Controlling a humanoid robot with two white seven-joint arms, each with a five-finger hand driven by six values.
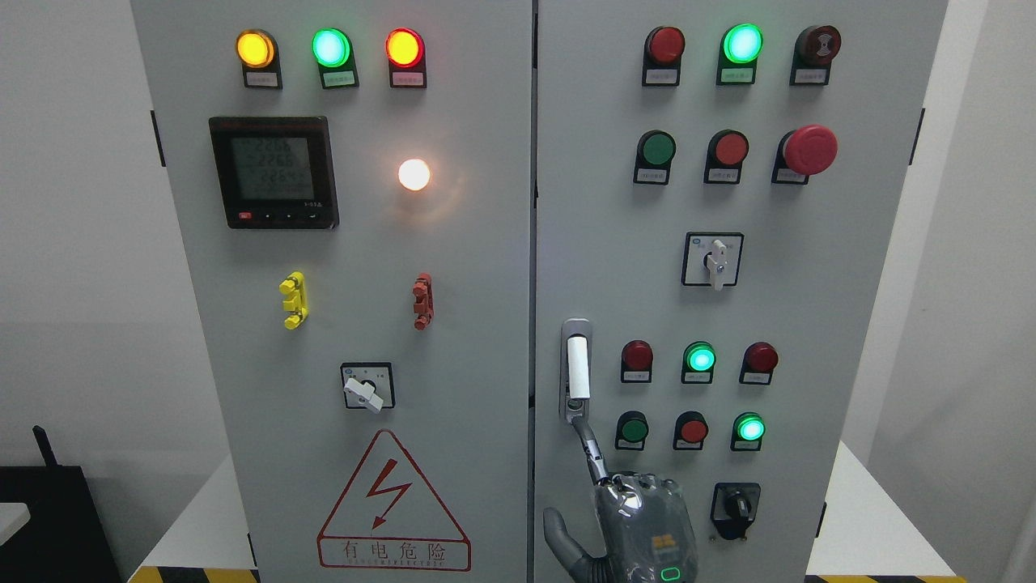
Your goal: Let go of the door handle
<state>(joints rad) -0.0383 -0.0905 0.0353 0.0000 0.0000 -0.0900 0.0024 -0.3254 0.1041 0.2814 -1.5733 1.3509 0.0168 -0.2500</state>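
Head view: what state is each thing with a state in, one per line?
Door handle: tilted out of its recess at the lower end, not grasped.
Hand: one finger extended to the handle's lower end.
Cabinet doors: both closed.
Meter screen: on.
White lamp: lit.
Emergency stop: state unclear.

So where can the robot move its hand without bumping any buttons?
Bare grey metal lies on the right door between the door handle and the white switch, and on the left door beside the warning triangle. It is crowded right of the handle, where round buttons sit above the right hand.
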